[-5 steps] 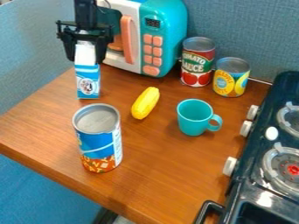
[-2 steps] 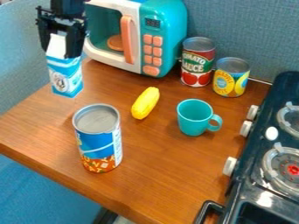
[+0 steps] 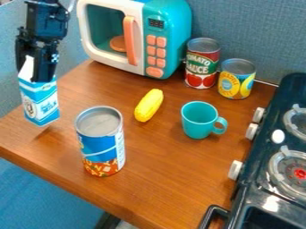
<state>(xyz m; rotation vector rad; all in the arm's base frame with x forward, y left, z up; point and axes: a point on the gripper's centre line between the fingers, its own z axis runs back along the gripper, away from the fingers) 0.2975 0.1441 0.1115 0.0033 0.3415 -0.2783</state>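
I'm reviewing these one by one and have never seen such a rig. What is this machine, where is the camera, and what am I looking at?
The machine is a black robot arm, entering at the upper left. Its tool grips a blue-and-white carton, slightly tilted and seemingly just above the wooden table. Every picture comes from one fixed camera looking down at a slant.

On the table are a large can, a yellow corn-like toy, a teal mug, two smaller cans and a toy microwave. A dark stove stands at the right.

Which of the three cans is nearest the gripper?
The blue can at front left; the red can and yellow can stand farther off, right of the microwave.
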